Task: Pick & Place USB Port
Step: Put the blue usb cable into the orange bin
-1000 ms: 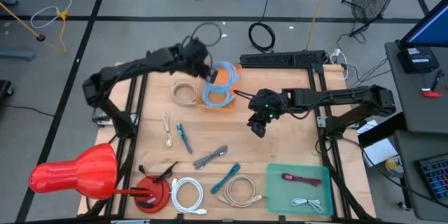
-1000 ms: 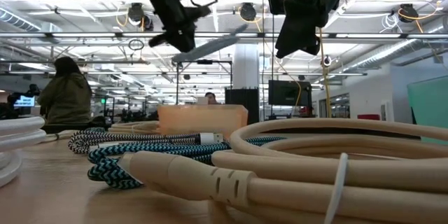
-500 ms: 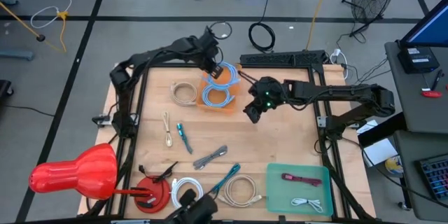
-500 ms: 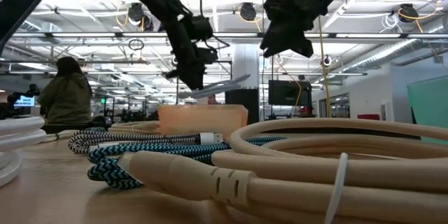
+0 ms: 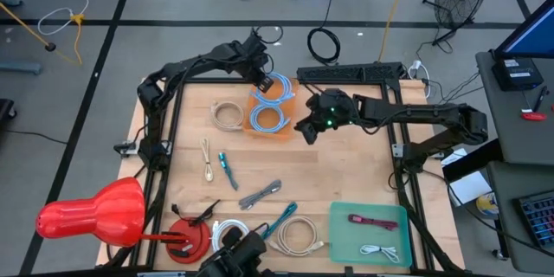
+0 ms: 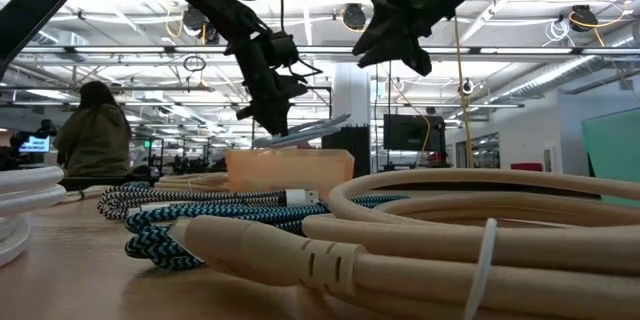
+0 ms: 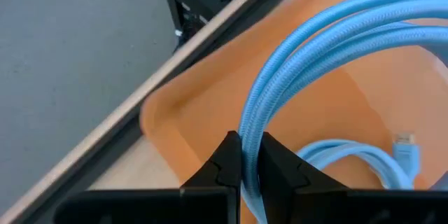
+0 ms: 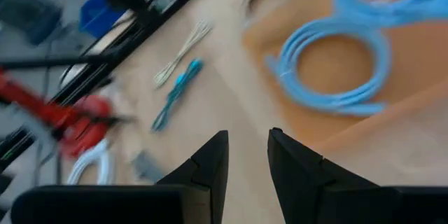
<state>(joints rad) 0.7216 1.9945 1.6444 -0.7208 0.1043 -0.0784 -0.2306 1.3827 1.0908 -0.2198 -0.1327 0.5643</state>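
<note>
Your left gripper (image 7: 243,155) is clamped on a light blue cable (image 7: 308,63), its two dark fingers (image 7: 222,162) pinching the braided cord between them, directly above the orange tray (image 7: 189,112) at the far side of the table (image 5: 346,173). From overhead, you can see that gripper (image 5: 262,79) over the tray's far edge, with the blue cable (image 5: 279,88) looping down from it into the tray (image 5: 268,133), where a second blue coil (image 5: 267,119) already lies flat.

Your right gripper (image 8: 246,155) hangs in the air just beside the tray's right side, its fingers (image 8: 210,159) parted with a narrow gap between them and nothing in that gap. Overhead it shows as the dark head with a green light (image 5: 315,122), near the tray but not touching it.

Out from the tray, a beige coiled cable (image 5: 228,115) rests just beside its left edge. Nearer the middle of the table lie a thin pale cable (image 5: 207,160), a bundled teal cable (image 5: 227,170) and a grey cable piece (image 5: 260,194). Along the near edge you have a white coil (image 5: 230,235), a teal braided cable (image 5: 280,221) and a cream coil (image 5: 297,235); a green mat (image 5: 346,242) at the near right carries a dark red item (image 5: 372,221) and a small white cable (image 5: 381,251).

At table height, a person (image 6: 92,140) sits in the room beyond.
</note>
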